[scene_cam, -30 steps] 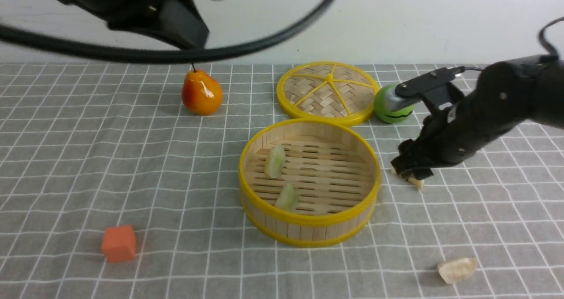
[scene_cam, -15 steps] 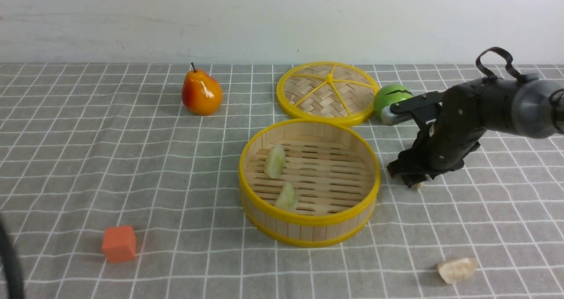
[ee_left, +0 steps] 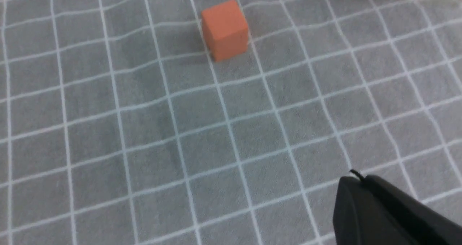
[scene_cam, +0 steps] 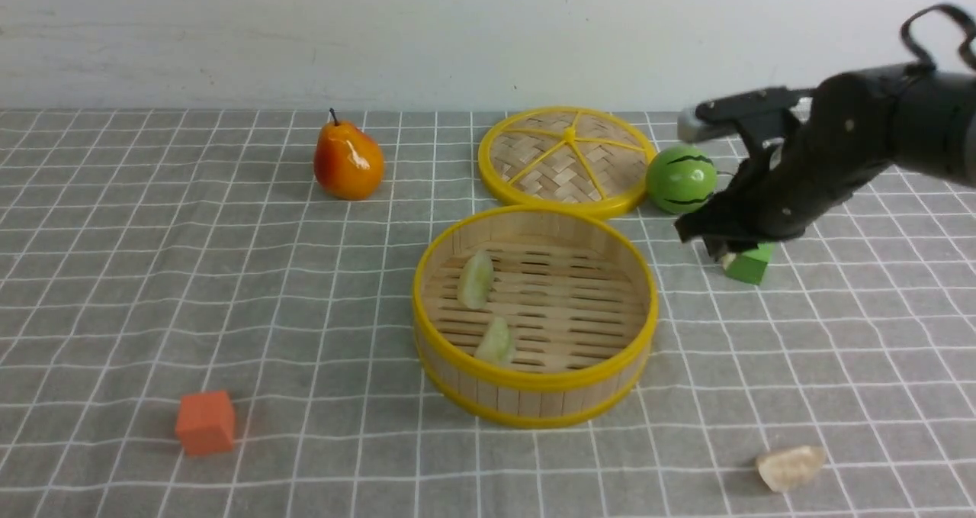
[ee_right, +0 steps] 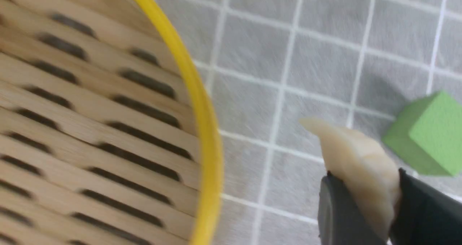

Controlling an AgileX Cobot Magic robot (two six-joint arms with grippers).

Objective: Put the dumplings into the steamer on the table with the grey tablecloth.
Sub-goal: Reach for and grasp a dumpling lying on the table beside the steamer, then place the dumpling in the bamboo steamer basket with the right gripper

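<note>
The steamer [scene_cam: 534,384] stands in the middle of the grey tablecloth [scene_cam: 229,274], with two pale green dumplings [scene_cam: 476,279] [scene_cam: 496,341] lying on its slatted floor. To its right, my right gripper [scene_cam: 720,252] hangs above the cloth, shut on a cream dumpling [ee_right: 357,165]; the steamer's yellow rim [ee_right: 202,122] is close beside it. Another cream dumpling [scene_cam: 790,468] lies on the cloth at the front right. My left gripper [ee_left: 355,180] is shut and empty over bare cloth; it does not show in the front view.
A green cube [scene_cam: 749,263] sits just behind the right gripper, a green striped ball [scene_cam: 681,179] and the woven lid [scene_cam: 568,159] behind the steamer. A toy pear [scene_cam: 348,159] stands at the back, an orange cube [scene_cam: 205,422] front left.
My right gripper closed on the cream dumpling beside the steamer and lifted it off the cloth, uncovering the green cube. The left arm withdrew out of the front view.
</note>
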